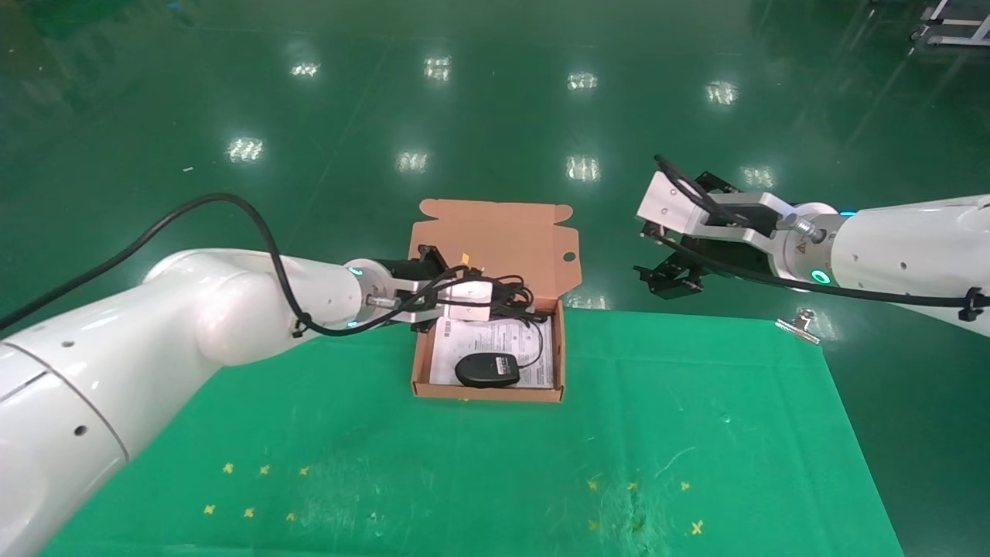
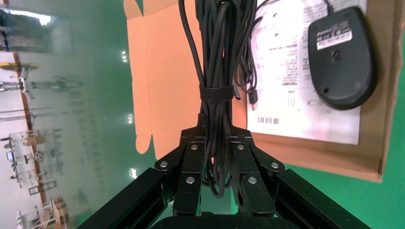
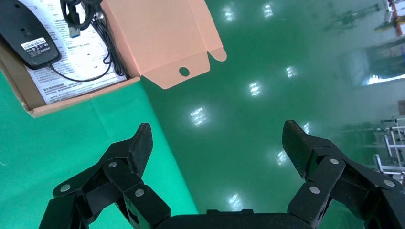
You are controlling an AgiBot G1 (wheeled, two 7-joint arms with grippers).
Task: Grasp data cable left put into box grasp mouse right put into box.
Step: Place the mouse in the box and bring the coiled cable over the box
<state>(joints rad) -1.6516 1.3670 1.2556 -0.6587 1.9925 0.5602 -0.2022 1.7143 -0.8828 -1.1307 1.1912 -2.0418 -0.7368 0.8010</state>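
Left hand [image 2: 217, 157] is pinching the data cable [image 2: 217, 71], its fingers [image 2: 191, 164] pressing on either side of the bundle near one looped end; a dark strap is wrapping the coil just beyond the fingertips. In the head view the left hand [image 1: 495, 298] is reaching in from the robot's left and holding the cable [image 1: 514, 298] over the far part of the box [image 1: 487, 394], near the hinge of the flap lid [image 1: 503, 240], which is standing open at the back. Whether the far end of the coil is resting on the box floor or hanging just above it is hard to tell. The mouse [image 1: 487, 370] is lying underside up on the white printed sheet [image 1: 472, 344] inside the box, toward the near wall, its thin cord [image 1: 539, 340] curling back toward the far side. The box is sitting on the green table [image 1: 696, 433] at its far edge. Right hand [image 1: 669, 267] is hovering beyond the table's far edge, well apart from the box on the robot's right, with fingers [image 3: 136, 148] spread wide and nothing between them. A small metal clip [image 1: 800, 325] is sitting at the table's far right corner.
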